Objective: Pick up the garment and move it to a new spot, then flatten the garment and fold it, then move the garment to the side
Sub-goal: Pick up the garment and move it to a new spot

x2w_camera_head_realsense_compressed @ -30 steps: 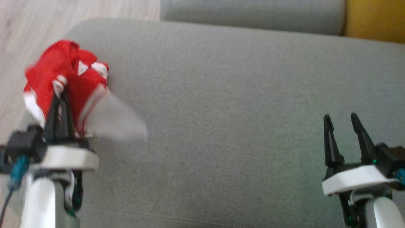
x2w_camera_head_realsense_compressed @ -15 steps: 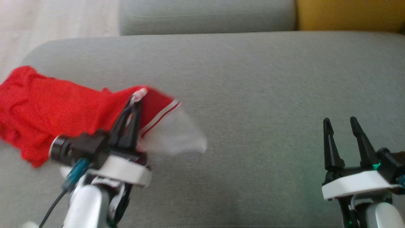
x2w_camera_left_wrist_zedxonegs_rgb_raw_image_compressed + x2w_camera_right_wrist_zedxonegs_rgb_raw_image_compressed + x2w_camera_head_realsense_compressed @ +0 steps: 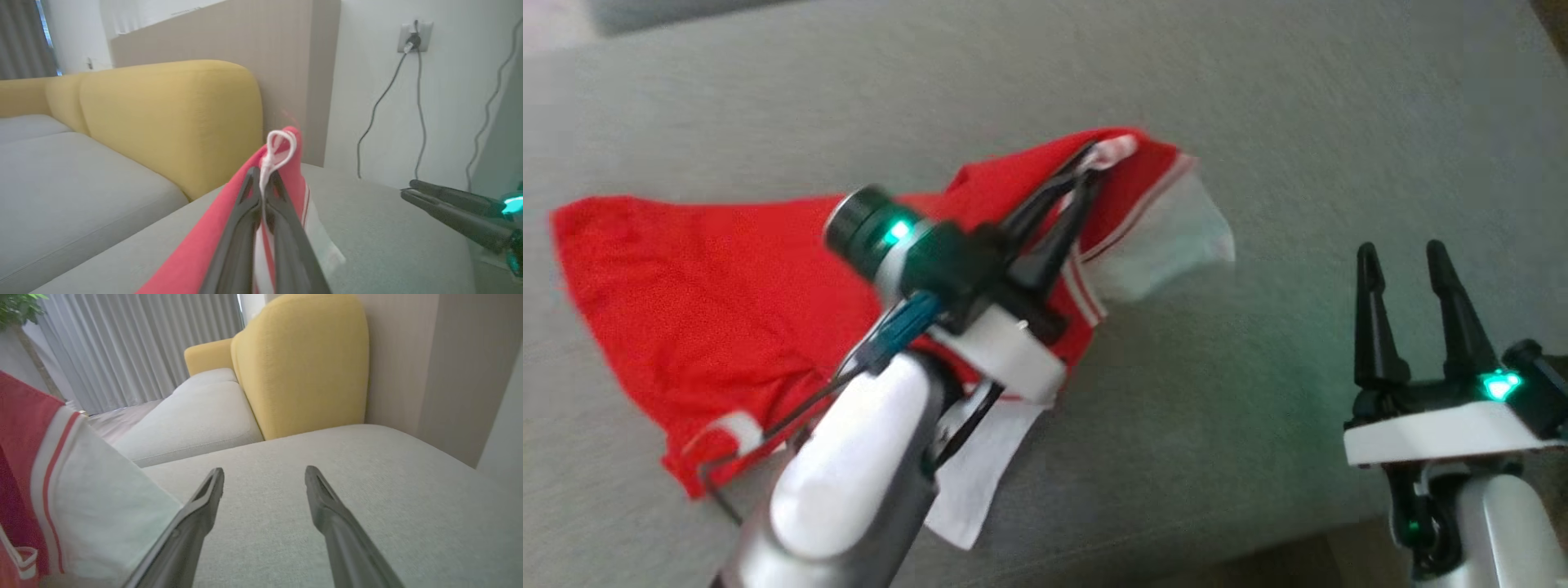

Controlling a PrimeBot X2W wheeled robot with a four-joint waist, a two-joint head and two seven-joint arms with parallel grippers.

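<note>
Garment (image 3: 686,278), draped on the cushion (image 3: 1258,98), clamped between left fingers (image 3: 1066,229); right fingers (image 3: 1372,327) spread, empty.

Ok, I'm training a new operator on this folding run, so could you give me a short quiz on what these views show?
1. True or false: the right gripper is shut on the garment.
2. What does most of the garment lie on? A) a yellow backrest B) a grey cushion C) the floor
3. Fill in: the left gripper pinches the garment at a white ____.
Key: 1 false, it is open and holds nothing; 2 B; 3 loop.
</note>
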